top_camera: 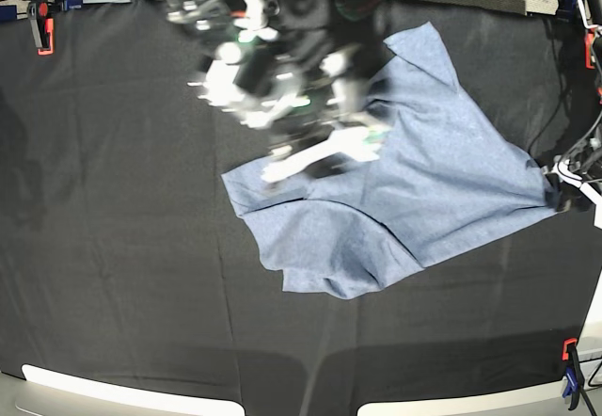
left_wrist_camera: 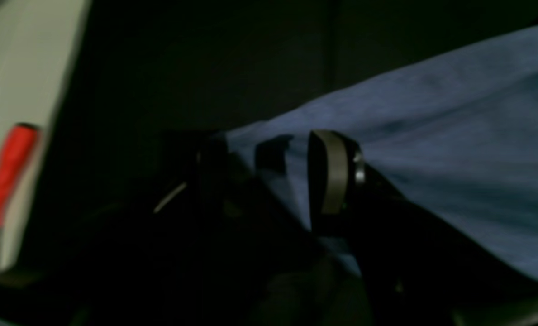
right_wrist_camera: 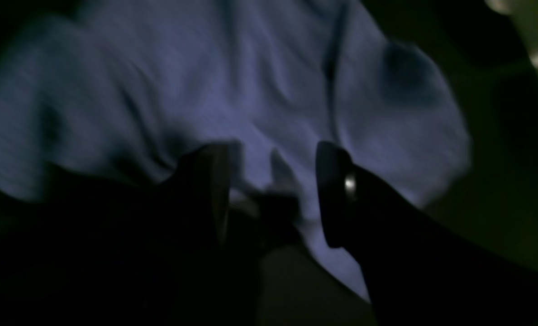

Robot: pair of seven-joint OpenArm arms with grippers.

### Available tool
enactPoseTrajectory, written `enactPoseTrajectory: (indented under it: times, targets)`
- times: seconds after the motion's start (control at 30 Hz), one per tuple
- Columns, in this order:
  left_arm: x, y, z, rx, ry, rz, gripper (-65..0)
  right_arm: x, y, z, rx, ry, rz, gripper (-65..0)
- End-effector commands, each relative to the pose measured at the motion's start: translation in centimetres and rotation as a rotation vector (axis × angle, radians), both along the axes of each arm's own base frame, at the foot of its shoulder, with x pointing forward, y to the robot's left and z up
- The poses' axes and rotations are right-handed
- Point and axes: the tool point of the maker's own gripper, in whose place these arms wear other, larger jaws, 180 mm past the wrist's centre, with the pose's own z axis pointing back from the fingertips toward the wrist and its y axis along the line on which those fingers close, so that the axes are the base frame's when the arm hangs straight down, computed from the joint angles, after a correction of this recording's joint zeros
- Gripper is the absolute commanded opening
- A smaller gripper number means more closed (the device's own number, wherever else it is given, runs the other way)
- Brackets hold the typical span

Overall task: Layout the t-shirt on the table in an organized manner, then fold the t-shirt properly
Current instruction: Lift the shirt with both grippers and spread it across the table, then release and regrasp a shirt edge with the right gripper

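Shirt [top_camera: 414, 181] spread wrinkled on bench [top_camera: 122, 247], right of centre. Left hand [left_wrist_camera: 269, 181] at shirt's 3 o'clock corner, open at fabric edge. Right hand [right_wrist_camera: 273, 194] blurred above shirt's 10 o'clock part, fingers apart, cloth below; not gripping.

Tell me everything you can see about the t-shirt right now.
The t-shirt is blue-grey, heathered, soft-looking cloth, spread unevenly and creased on the black table, right of centre in the base view. No lettering shows. Its near edge curls and one far corner lies folded over. The left hand is open at a corner, not gripping the cloth. The blurred right hand is over the opposite side, cloth below its open fingers; it is not gripping.
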Motion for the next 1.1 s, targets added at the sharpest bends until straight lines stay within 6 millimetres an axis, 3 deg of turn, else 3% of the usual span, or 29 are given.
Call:
enactPoseTrajectory:
  times: [0.0, 0.17, 0.27, 0.57, 0.83, 0.87, 1.07]
  targets:
    - [0.9, 0.4, 1.9, -0.005, -0.056, 0.001, -38.4, 1.3, -0.7, 1.4, 0.013, -0.065, -0.013, -37.0]
    - [0.7, -0.6, 1.1, -0.037, -0.035, -0.006, -38.4, 6.2, -6.1, -0.6, -0.102, -0.077, -0.125, -37.0]
    - [0.7, -1.4, 0.6, -0.06, -0.035, -0.006, -38.4, 8.7, -8.1, -2.5, -0.171, -0.046, -0.167, -37.0]
    - [0.7, -3.0, -0.5, -0.061, -0.032, -0.009, -38.4, 12.1, -7.8, -4.6, -0.315, -0.026, -0.103, -37.1]
    - [0.7, -2.9, -0.5, -0.06, -0.033, -0.009, -38.4, 11.8, -7.0, -6.3, -0.4, -0.007, -0.036, -37.1]
    - [0.7, -2.9, -0.5, -0.06, -0.033, -0.009, -38.4, 11.7, -6.9, -6.4, -0.403, -0.005, -0.033, -38.4]
    - [0.7, -3.0, -0.5, -0.06, -0.033, -0.009, -38.4, 12.5, -7.1, -6.9, -0.401, 0.002, -0.047, -60.1]
